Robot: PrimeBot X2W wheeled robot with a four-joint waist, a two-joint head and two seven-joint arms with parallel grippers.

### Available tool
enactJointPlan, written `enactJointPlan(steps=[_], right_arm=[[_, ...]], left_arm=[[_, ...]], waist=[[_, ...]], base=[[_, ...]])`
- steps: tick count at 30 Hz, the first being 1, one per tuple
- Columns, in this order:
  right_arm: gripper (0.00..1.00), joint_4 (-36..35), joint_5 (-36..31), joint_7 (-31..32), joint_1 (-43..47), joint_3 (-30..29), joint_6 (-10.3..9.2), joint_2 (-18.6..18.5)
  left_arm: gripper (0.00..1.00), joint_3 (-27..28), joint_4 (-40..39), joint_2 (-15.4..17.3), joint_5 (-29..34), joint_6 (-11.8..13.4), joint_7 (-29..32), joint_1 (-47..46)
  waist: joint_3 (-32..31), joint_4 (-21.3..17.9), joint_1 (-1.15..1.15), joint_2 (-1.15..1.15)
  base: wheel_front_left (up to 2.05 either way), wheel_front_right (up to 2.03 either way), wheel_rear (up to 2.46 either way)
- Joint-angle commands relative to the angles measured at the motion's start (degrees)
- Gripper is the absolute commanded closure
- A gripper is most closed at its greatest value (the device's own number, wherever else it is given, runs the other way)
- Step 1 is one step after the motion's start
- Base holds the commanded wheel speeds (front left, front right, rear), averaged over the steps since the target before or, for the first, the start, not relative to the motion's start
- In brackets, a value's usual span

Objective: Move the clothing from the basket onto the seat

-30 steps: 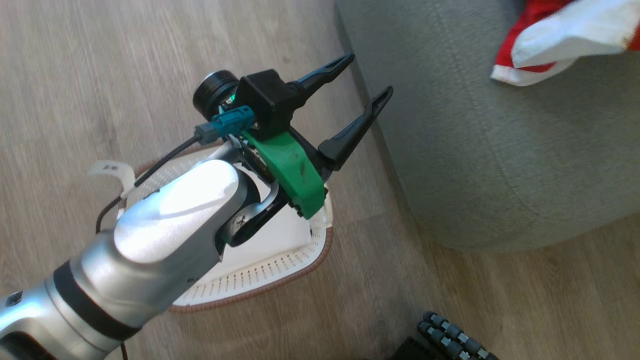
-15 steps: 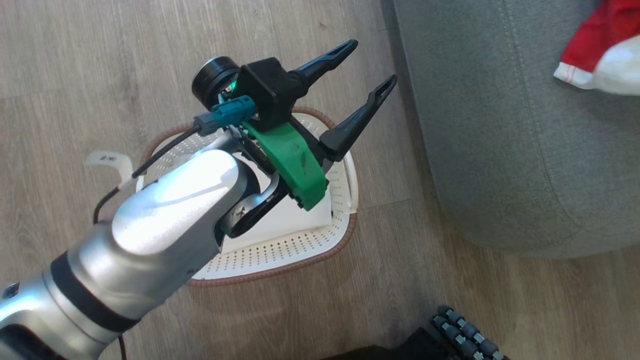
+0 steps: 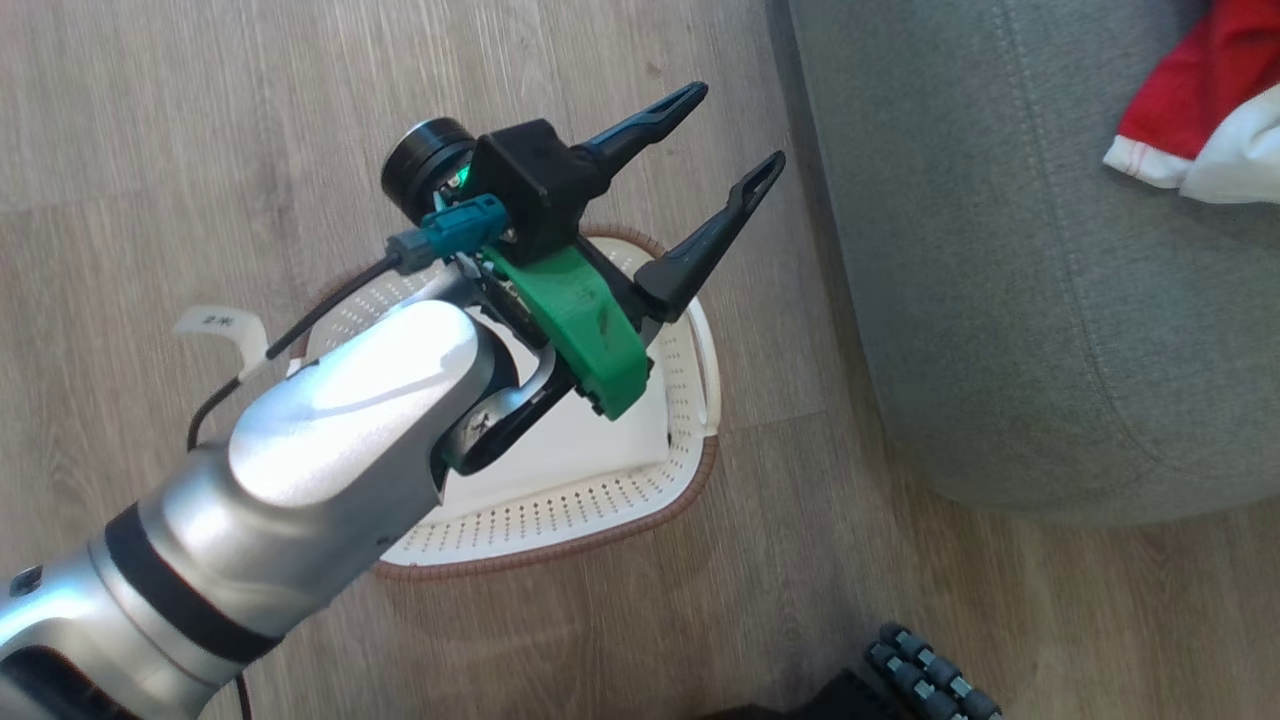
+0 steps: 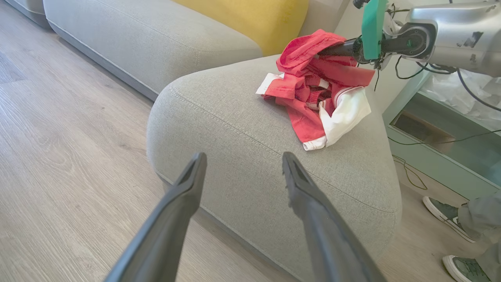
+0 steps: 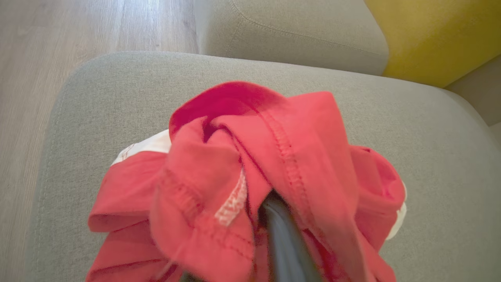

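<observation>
**Red clothing (image 4: 313,90) on seat (image 4: 242,129), basket (image 3: 560,512) on floor**

Red-and-white clothing lies bunched on top of the grey seat. In the head view it sits at the end far from the basket.

The right end effector (image 4: 336,47) is opening in the top fold. In the left wrist view that fold sits a little above the rest of the pile. The lower folds and a white panel rest on the seat. In the right wrist view, red fabric with stitched hems drapes over the fingers, and one dark finger (image 5: 282,235) shows through. The grey seat is underneath.

The left end effector (image 3: 738,125) is released, fingers spread wide. It hangs above the basket's rim on the seat side, pointing up and right toward the seat edge. In its own wrist view the two fingers frame the seat's rounded front corner.

The basket stands on the wood floor (image 3: 150,120) just beside the seat, not touching it, with a strip of floor between. It has a white perforated wall and a brown rim. Its white bottom shows beneath the silver left arm (image 3: 340,430).

A yellow cushion (image 4: 250,19) sits behind the seat, next to another grey sofa section (image 4: 148,35). A person's shoes (image 4: 444,213) are on the floor past the seat, at the right of the left wrist view.
</observation>
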Motion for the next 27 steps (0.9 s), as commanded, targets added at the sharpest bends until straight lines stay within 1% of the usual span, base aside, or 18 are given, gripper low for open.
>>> enactJointPlan(steps=[1, 8, 11, 13, 18, 21, 27], right_arm=[[0.00, -1.4, 0.7, 0.5, 1.4, 0.4, 0.40, -2.6], [0.00, -2.7, 4.2, 6.8, 3.2, 3.6, 0.40, -3.5], [0.00, -4.4, 6.0, 8.7, 4.1, 5.0, 0.40, -4.7], [0.00, -6.0, 6.9, 8.9, 4.5, 5.8, 0.40, -5.8], [0.00, -9.6, 8.2, 7.4, 5.4, 7.0, 0.40, -7.7], [0.00, -12.2, 8.4, 4.9, 6.2, 7.4, 0.40, -8.7], [0.00, -17.4, 9.4, -0.9, 8.9, 7.0, 0.40, -9.6]], left_arm=[[0.00, 2.0, -1.5, 0.4, -0.4, -0.3, -0.5, -0.9], [0.00, 1.9, -0.4, 0.3, -1.4, -0.4, -1.5, 0.6], [0.00, 2.1, -0.1, 0.4, -1.9, -0.3, -2.0, 1.3], [0.00, 2.2, 0.1, 0.4, -2.3, -0.2, -2.5, 1.9], [0.00, 2.7, 0.5, 0.5, -3.1, 0.1, -3.8, 3.3], [0.00, 3.1, 0.8, 0.6, -3.8, 0.5, -4.7, 4.6], [0.00, 4.2, 1.2, 1.1, -5.0, 1.4, -6.3, 7.3]], waist=[[-0.9, -0.4, 0.00, 0.00], [-5.1, -1.8, 0.00, 0.00], [-7.1, -2.2, 0.00, 0.00], [-8.4, -2.3, 0.00, 0.00], [-11.3, -1.9, 0.00, 0.00], [-13.7, -1.3, 0.00, 0.00], [-18.3, 1.0, 0.00, 0.00]], base=[[0.00, 0.00, 0.00], [0.00, 0.00, 0.00], [0.00, 0.00, 0.00], [0.00, 0.00, 0.00], [0.00, 0.00, 0.00], [0.00, 0.00, 0.00], [0.00, 0.00, 0.00]])
